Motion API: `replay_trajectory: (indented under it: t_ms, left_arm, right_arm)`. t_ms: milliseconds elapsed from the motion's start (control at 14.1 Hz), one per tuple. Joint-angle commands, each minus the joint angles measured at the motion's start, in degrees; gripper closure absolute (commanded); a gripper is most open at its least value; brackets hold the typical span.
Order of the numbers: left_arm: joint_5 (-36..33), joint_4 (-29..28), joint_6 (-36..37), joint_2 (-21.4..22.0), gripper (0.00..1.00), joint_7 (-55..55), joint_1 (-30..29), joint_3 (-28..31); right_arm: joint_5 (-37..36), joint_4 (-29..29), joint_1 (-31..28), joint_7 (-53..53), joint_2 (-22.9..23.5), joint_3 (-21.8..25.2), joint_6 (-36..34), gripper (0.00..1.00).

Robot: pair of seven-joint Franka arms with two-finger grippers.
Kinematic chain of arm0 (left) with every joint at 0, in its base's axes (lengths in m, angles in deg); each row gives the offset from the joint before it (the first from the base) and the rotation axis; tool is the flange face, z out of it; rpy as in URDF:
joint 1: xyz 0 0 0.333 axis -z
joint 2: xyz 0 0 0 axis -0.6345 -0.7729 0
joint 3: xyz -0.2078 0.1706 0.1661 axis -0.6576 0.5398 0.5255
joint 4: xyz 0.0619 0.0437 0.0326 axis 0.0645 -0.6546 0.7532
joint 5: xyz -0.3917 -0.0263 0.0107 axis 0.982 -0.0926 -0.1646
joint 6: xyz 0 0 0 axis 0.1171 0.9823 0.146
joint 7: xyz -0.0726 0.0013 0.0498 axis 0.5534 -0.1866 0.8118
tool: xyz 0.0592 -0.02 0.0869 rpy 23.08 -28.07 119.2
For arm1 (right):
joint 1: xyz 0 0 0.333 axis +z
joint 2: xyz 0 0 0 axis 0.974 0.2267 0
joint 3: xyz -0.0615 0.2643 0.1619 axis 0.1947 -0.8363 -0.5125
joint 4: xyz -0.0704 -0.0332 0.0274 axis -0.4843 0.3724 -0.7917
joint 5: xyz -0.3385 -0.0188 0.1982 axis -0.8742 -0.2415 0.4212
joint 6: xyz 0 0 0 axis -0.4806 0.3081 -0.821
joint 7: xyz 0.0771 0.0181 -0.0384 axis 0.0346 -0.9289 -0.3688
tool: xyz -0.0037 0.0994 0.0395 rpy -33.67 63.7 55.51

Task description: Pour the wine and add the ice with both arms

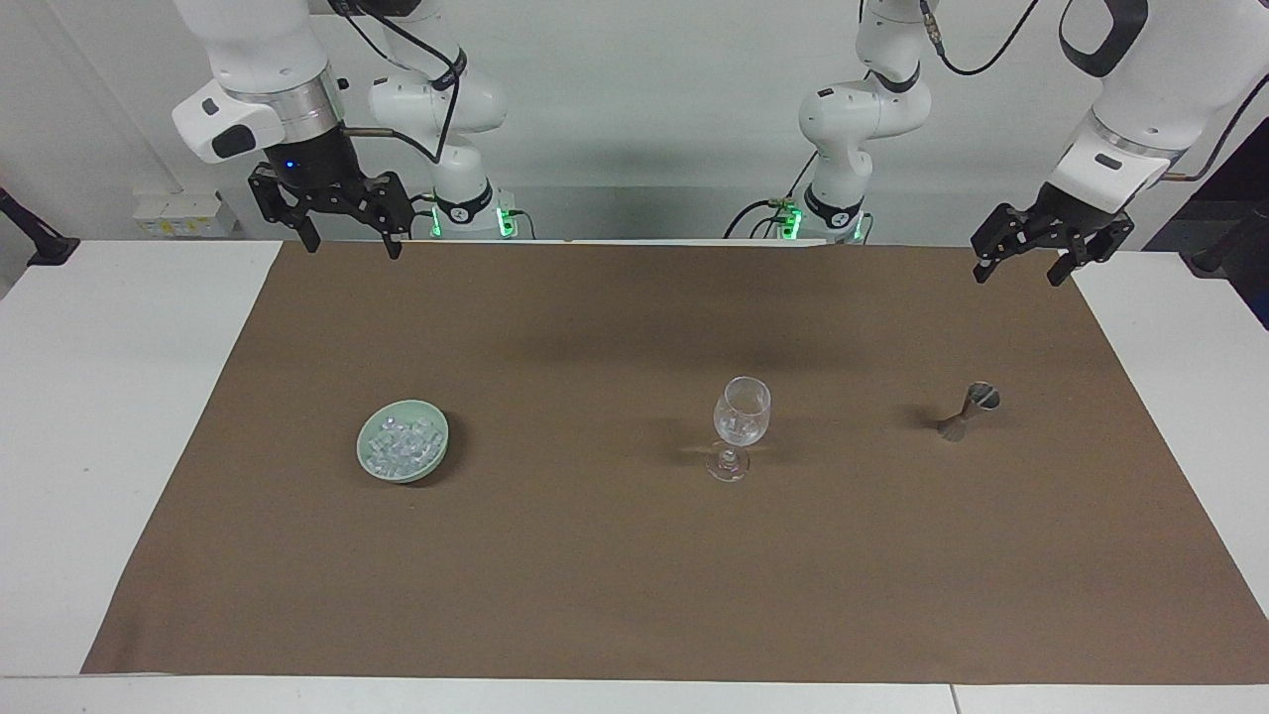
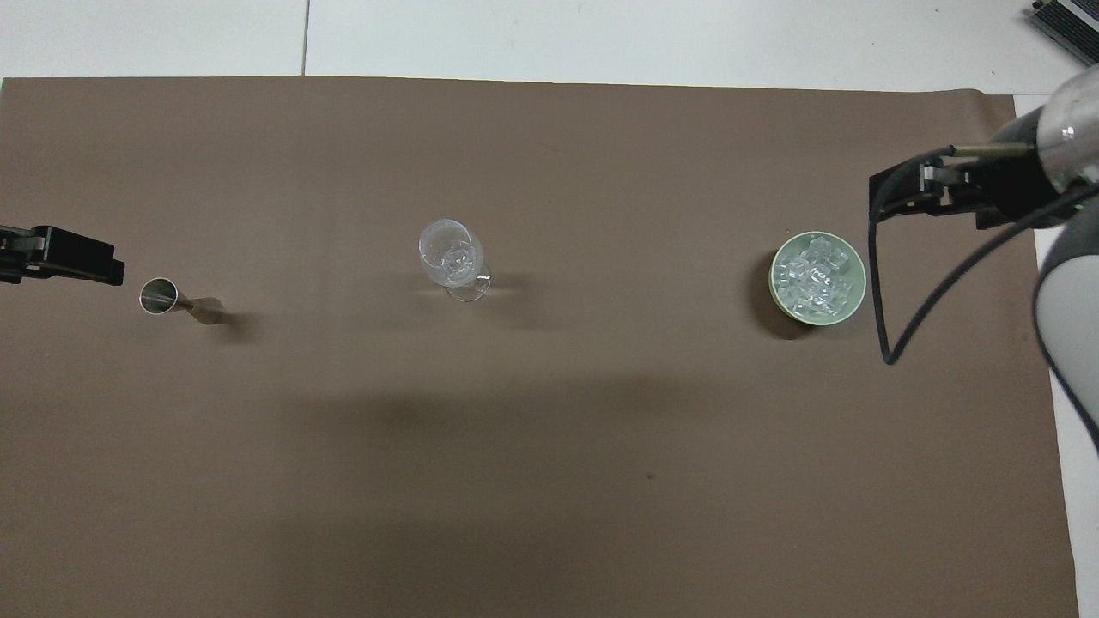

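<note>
A clear stemmed glass [image 1: 742, 416] stands upright mid-mat; clear cubes seem to lie in it. It also shows in the overhead view [image 2: 451, 257]. The ice [image 1: 402, 443] is heaped in a pale green bowl [image 1: 436, 458] toward the right arm's end, and shows from above [image 2: 816, 275]. A small metal jigger [image 1: 967, 410] stands toward the left arm's end. My right gripper [image 1: 351, 248] is open and empty, raised over the mat's end beside the bowl. My left gripper [image 1: 1019, 278] is open and empty, raised over the mat's end beside the jigger.
A brown mat [image 1: 634, 575] covers most of the white table [image 1: 99, 397]. The jigger [image 2: 176, 300] and the bowl [image 2: 777, 287] stand in a row with the glass. A black cable [image 2: 884, 283] hangs from the right arm beside the bowl.
</note>
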Motion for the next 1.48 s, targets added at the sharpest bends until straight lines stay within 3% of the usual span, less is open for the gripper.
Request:
replay_trajectory:
  t_ms: [0,354,1273,1414]
  left_arm:
    - [0.2,1.2,0.7,-0.6,0.0,0.7,-0.3,0.1]
    - [-1.7,1.2,-0.2,-0.8,0.0,1.4,0.1,0.0]
    - [-2.9,1.2,-1.6,-1.0,0.0,1.5,-0.2,0.0]
    - [-2.9,1.2,-1.6,-0.9,0.0,1.5,-0.2,0.0]
  right_arm:
    - [1.4,-6.9,0.5,4.8,-5.4,3.4,0.9,0.0]
    - [1.4,-13.9,0.5,5.6,-9.6,4.6,4.5,0.0]
    - [3.4,-12.3,0.6,6.0,-9.6,7.0,0.8,0.0]
    - [3.2,-11.1,2.3,6.4,-8.6,9.8,0.7,0.0]
